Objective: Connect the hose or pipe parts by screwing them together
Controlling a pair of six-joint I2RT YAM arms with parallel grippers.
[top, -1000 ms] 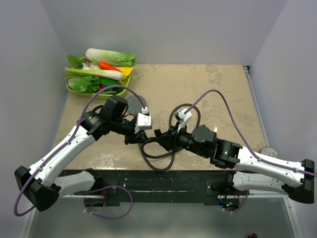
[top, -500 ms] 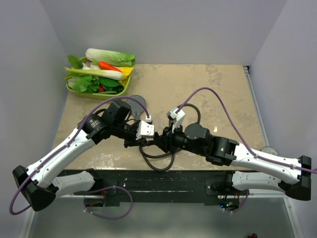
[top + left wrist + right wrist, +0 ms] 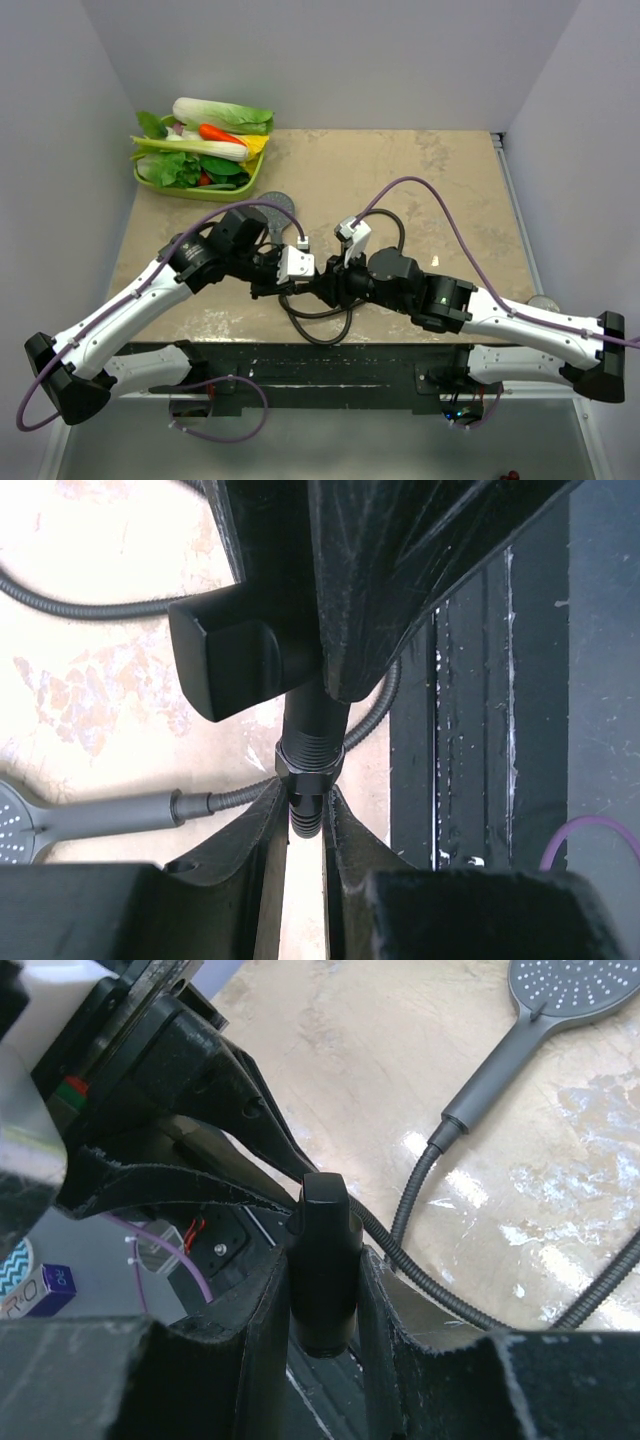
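Left gripper (image 3: 305, 818) and right gripper (image 3: 325, 1305) crept together over last second, nearside of shower head (image 3: 575, 990). Left pinched hose end (image 3: 307, 815) under its nut (image 3: 310, 765); right clenched black fitting (image 3: 325, 1245). Threads looked engaged, likely mid-screw; shower head lay beyond.

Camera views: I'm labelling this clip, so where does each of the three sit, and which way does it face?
Top external: above and behind the bases, looking down on the table; both arms show, the left end effector meeting the right end effector.
Left wrist: on the left wrist, looking along its own fingers, shut on the hose end.
Right wrist: on the right wrist, looking along its own fingers, shut on the black fitting.
Shared: both wrist views show the shower head on the table.
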